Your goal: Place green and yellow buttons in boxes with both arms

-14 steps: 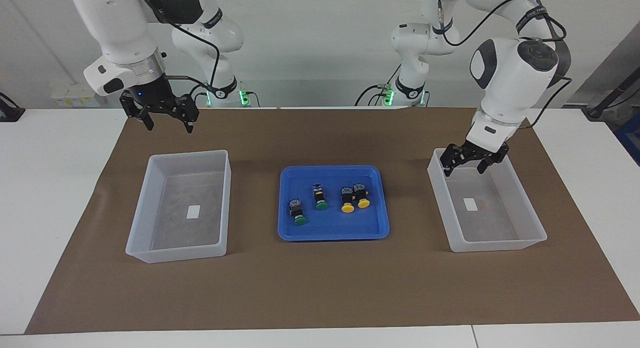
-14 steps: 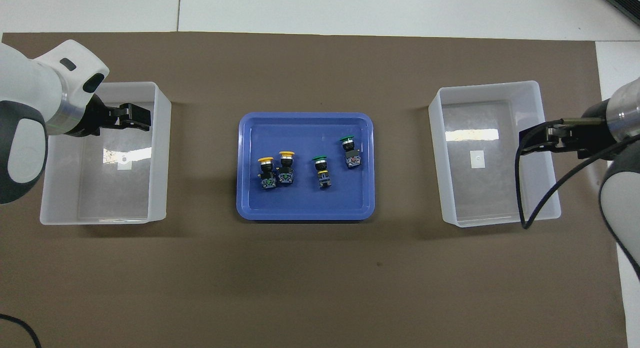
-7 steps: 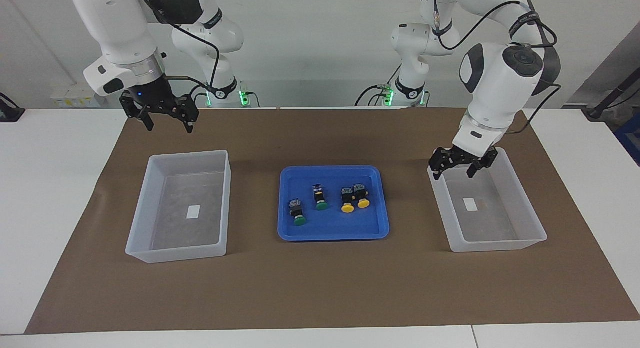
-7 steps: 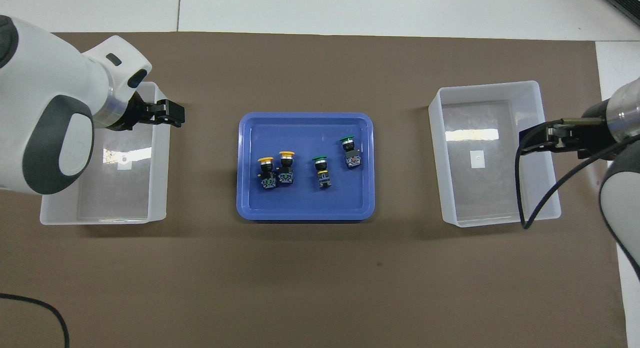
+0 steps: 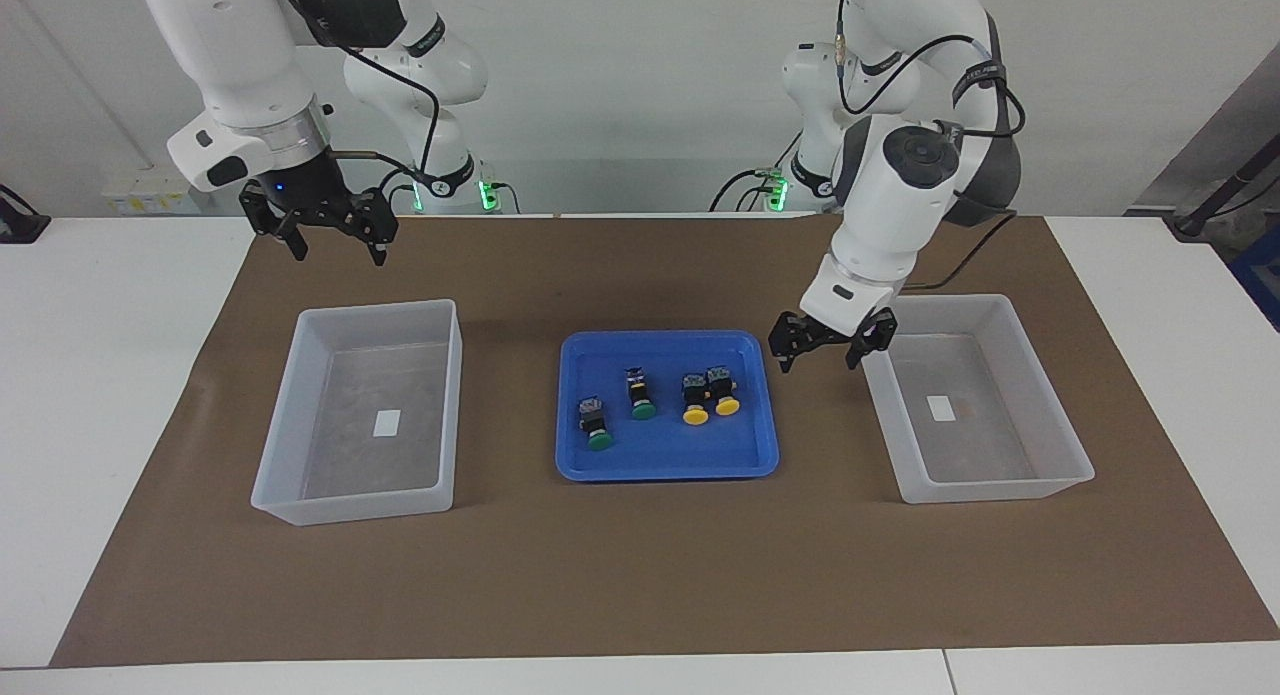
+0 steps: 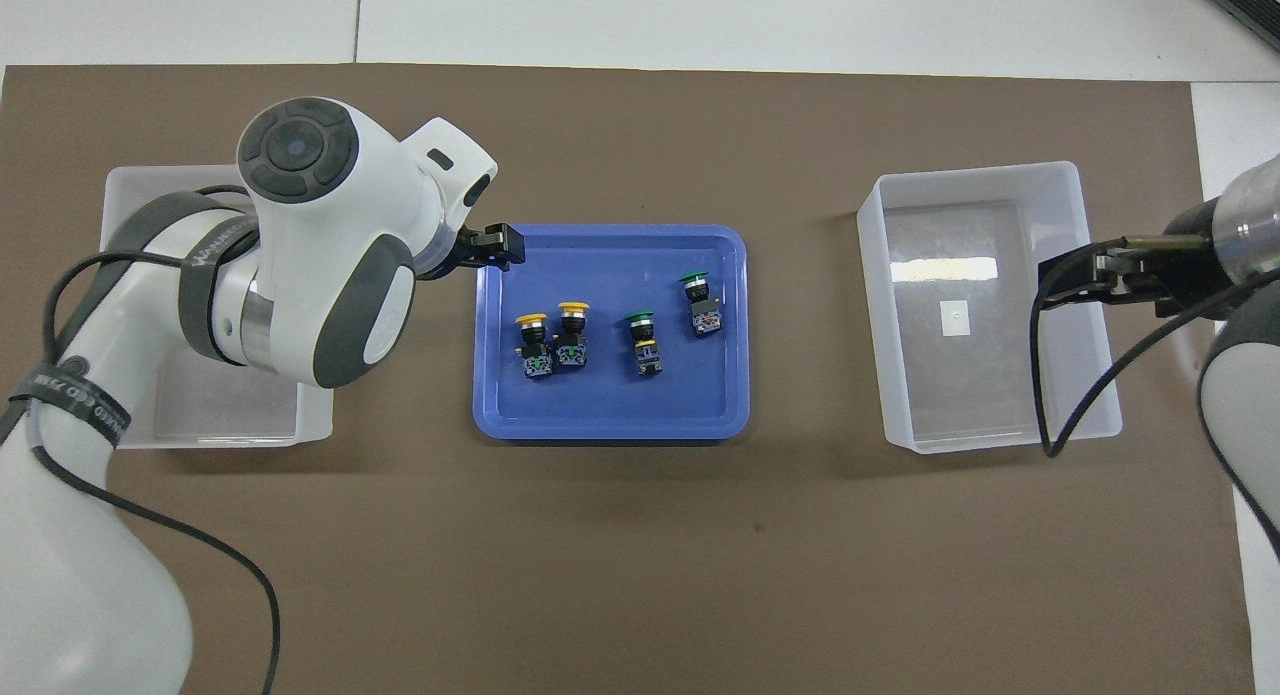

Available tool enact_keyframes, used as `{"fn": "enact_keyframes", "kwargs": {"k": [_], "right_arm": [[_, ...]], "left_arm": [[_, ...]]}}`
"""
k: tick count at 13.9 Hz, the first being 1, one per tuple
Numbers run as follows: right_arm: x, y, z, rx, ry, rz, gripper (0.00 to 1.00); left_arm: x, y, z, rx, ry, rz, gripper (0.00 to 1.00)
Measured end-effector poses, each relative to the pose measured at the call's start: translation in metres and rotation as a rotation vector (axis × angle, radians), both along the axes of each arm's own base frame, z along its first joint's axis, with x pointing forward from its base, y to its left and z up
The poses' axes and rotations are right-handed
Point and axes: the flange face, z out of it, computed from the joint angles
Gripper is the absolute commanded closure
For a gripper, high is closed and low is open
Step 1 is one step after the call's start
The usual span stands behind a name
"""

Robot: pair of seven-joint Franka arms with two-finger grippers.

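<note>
**Reaching for the tray, nothing picked yet**

The right tool [image 5: 325, 233] hangs high over the box at the right arm's end [image 5: 350, 510], fingers apart, waiting. The left tool [image 5: 828, 343], fingers apart and empty, hovers over the blue tray's [image 5: 665, 467] rim at the left arm's end, beside the other box [image 5: 985, 490]. In the tray lie two yellow buttons [image 5: 695, 413] and two green buttons [image 5: 643, 409], on their sides. The yellow pair sit just beside each other, so closing on one would likely nudge or drag its neighbour.
</note>
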Motion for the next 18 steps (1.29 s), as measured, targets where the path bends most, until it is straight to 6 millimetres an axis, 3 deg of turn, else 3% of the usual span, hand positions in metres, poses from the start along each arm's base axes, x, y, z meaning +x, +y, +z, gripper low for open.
{"fn": "enact_keyframes", "kwargs": {"k": [4, 9, 12, 14, 18], "right_arm": [[0.0, 0.0, 0.0, 0.0, 0.0, 0.0, 0.0], [0.0, 0.001, 0.0, 0.0, 0.002, 0.002, 0.0], [0.004, 0.013, 0.0, 0.003, -0.037, 0.024, 0.0], [0.008, 0.028, -0.005, 0.008, -0.071, 0.052, 0.0], [0.022, 0.086, -0.037, 0.025, -0.13, 0.117, 0.0]], "left_arm": [[-0.001, -0.014, -0.025, 0.001, 0.009, 0.021, 0.0], [-0.003, -0.015, -0.036, 0.0, 0.007, 0.026, 0.0], [-0.008, -0.016, -0.045, 0.007, 0.022, 0.022, 0.0], [-0.013, -0.018, -0.052, 0.011, 0.03, 0.016, 0.0], [-0.025, -0.034, -0.064, 0.009, 0.023, -0.011, 0.0]]}}
